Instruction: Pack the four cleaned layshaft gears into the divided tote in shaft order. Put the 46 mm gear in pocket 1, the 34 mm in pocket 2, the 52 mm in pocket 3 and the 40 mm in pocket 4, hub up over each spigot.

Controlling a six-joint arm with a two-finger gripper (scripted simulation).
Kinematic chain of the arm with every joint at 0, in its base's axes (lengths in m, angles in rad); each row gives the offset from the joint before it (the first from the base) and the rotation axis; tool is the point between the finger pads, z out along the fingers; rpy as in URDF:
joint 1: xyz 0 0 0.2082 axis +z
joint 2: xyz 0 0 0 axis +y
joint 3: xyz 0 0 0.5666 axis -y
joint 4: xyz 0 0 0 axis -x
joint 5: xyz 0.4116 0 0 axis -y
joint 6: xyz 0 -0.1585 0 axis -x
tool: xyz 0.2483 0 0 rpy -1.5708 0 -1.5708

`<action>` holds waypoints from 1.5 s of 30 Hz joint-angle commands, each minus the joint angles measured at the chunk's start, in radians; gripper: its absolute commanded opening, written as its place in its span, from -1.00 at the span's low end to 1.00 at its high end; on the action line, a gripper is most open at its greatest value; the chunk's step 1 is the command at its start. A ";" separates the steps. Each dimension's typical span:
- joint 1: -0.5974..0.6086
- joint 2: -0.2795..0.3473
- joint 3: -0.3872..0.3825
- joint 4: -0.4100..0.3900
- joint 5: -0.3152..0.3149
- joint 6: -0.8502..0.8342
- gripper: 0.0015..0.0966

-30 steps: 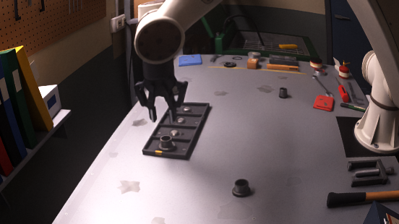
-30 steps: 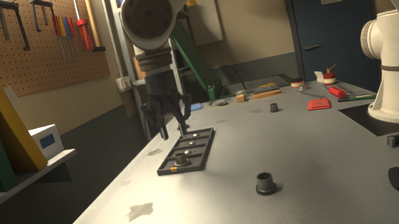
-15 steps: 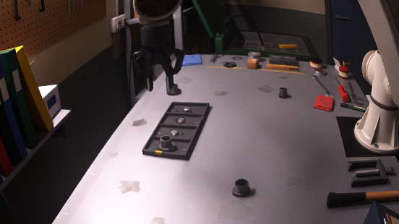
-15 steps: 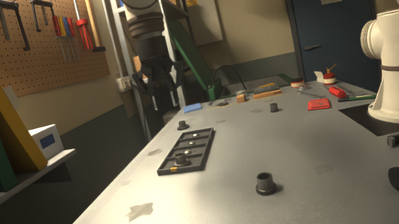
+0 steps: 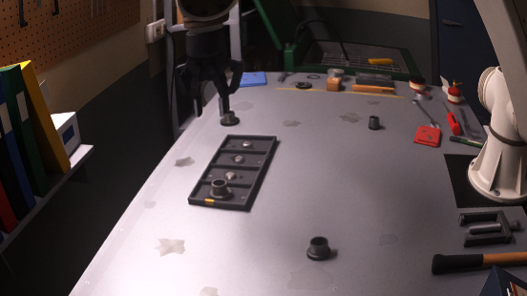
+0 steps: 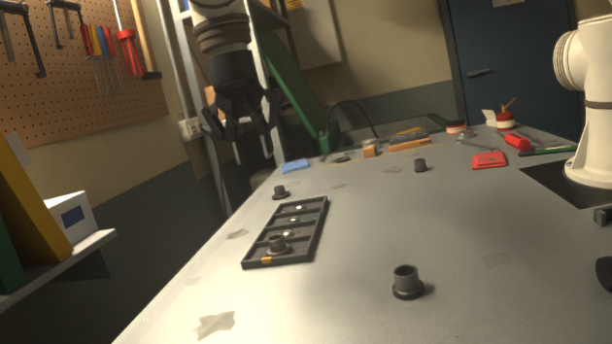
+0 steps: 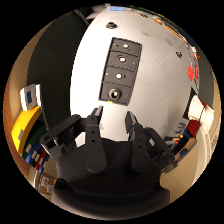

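One gear [image 5: 220,188] [image 6: 277,244] [image 7: 114,94] sits hub up in the near pocket of the dark divided tote [image 5: 235,169] [image 6: 288,231] [image 7: 120,71], by the tote's orange mark. The other three pockets show bare spigots. A second gear [image 5: 229,118] [image 6: 280,192] [image 7: 111,25] stands on the bench just beyond the tote's far end. My gripper [image 5: 212,106] [image 6: 249,149] [image 7: 114,116] hangs high near the tote's near end, open and empty. A third gear [image 5: 319,248] [image 6: 407,282] stands on the near bench. A small fourth gear [image 5: 374,122] [image 6: 420,165] [image 7: 178,54] stands far right.
Behind the bench stand a green wire-topped machine [image 5: 353,57] and a pegboard [image 6: 73,63] with tools. Loose tools, a red pad [image 5: 427,135] and a blue pad [image 5: 253,79] line the far and right edges. The arm's white base [image 5: 501,157] stands right. A hammer [image 5: 477,261] lies near right.
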 commanded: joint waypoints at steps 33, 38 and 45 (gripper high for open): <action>0.000 -0.001 0.001 0.000 0.000 0.000 0.02; -0.001 -0.002 -0.001 0.000 0.001 0.001 0.02; -0.012 -0.019 -0.034 0.000 0.017 0.012 0.02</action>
